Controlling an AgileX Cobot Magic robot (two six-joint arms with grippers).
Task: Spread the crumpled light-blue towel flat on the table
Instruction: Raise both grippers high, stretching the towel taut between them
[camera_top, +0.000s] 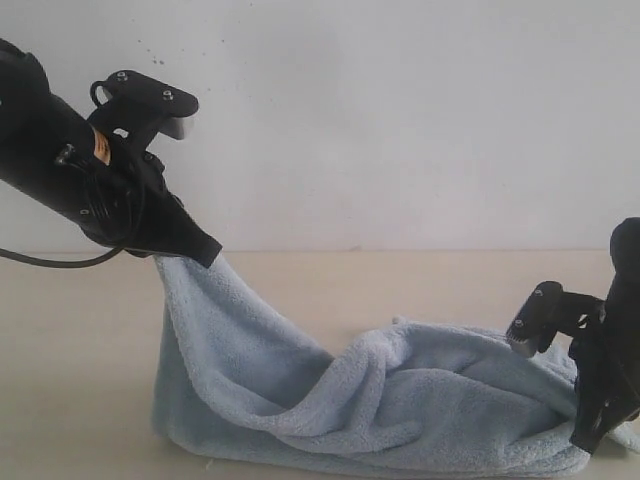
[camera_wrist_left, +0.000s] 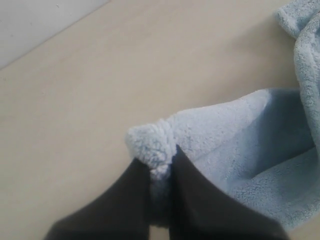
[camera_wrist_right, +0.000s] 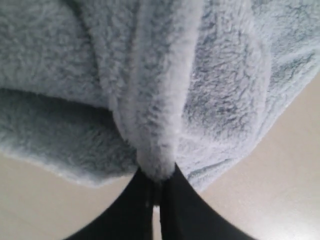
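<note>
The light-blue fluffy towel (camera_top: 390, 400) lies in folds on the beige table (camera_top: 400, 285), with its left end lifted. My left gripper (camera_top: 205, 255) is shut on that raised corner, well above the table. In the left wrist view the black fingers (camera_wrist_left: 195, 200) pinch a bunched tip of the towel (camera_wrist_left: 150, 147). My right gripper (camera_top: 590, 440) is low at the towel's right end, shut on a fold. The right wrist view shows the towel (camera_wrist_right: 165, 100) squeezed into a ridge between the closed fingers (camera_wrist_right: 185, 210). No label shows.
A white-grey wall (camera_top: 400, 120) rises behind the table. A black cable (camera_top: 50, 262) hangs from the left arm. Bare table lies to the left of the towel and behind it.
</note>
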